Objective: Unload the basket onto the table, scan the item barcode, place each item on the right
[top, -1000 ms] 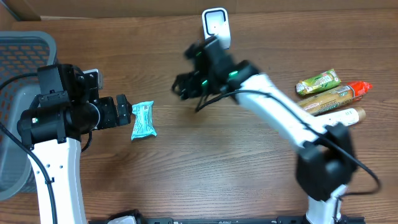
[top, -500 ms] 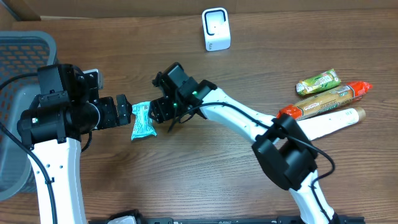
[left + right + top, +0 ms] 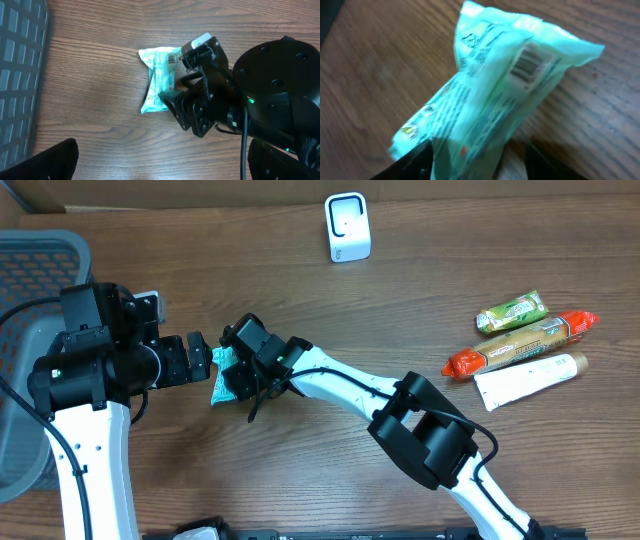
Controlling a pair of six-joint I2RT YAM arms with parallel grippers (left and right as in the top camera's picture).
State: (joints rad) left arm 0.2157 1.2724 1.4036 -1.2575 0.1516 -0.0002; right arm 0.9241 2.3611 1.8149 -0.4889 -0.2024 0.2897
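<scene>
A teal snack packet (image 3: pixel 220 388) lies on the wooden table at middle left, its barcode (image 3: pixel 526 64) facing up near one end. My right gripper (image 3: pixel 237 380) reaches across from the right and sits low over the packet (image 3: pixel 157 75). In the right wrist view the packet (image 3: pixel 490 85) fills the space between the jaws of the right gripper (image 3: pixel 480 167); one finger touches it and a gap shows at the other. My left gripper (image 3: pixel 197 358) stands wide open just left of the packet, holding nothing. The white scanner (image 3: pixel 347 226) stands at the back centre.
A grey mesh basket (image 3: pixel 30 270) takes up the left edge. At the right lie a green bar (image 3: pixel 512 312), a red-ended wrapped item (image 3: pixel 520 345) and a white tube (image 3: pixel 530 378).
My right arm swung from beside the scanner leftward and down onto the teal packet, its jaws narrowing. The left arm and the packet stayed put.
</scene>
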